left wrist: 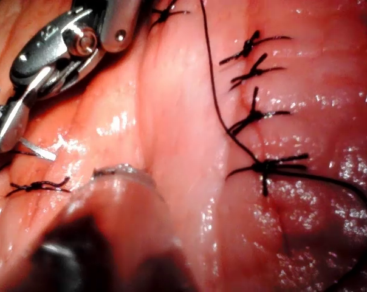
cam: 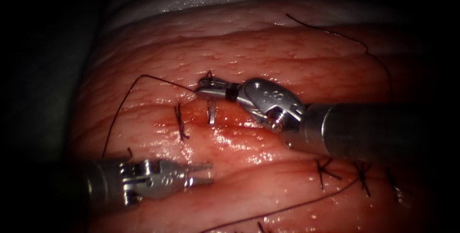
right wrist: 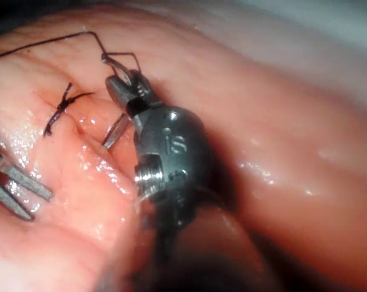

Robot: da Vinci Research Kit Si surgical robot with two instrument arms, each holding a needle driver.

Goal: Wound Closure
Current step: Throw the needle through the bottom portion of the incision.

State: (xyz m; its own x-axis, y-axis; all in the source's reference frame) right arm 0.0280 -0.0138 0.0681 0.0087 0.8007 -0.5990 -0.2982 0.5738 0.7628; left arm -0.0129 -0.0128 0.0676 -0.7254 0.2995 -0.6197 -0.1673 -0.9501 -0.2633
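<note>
1. The right tool (cam: 207,88) is reaching in over the tissue (cam: 268,55), its jaws clenched on the curved needle (cam: 211,114) near its thread end.
2. The needle is sitting in the tissue at the cut (cam: 225,118), a short silver stretch showing below the jaws.
3. The thread (cam: 125,99) is arcing leftward from those jaws.
4. The left tool (cam: 203,174) is hovering over the tissue below the cut's left end, jaws parted, holding nothing.
5. A finished stitch (cam: 180,122) is lying just left of the needle.

Silver wristed end effector (cam: 203,87) with screw, dark grey shaft (cam: 378,130).
</note>
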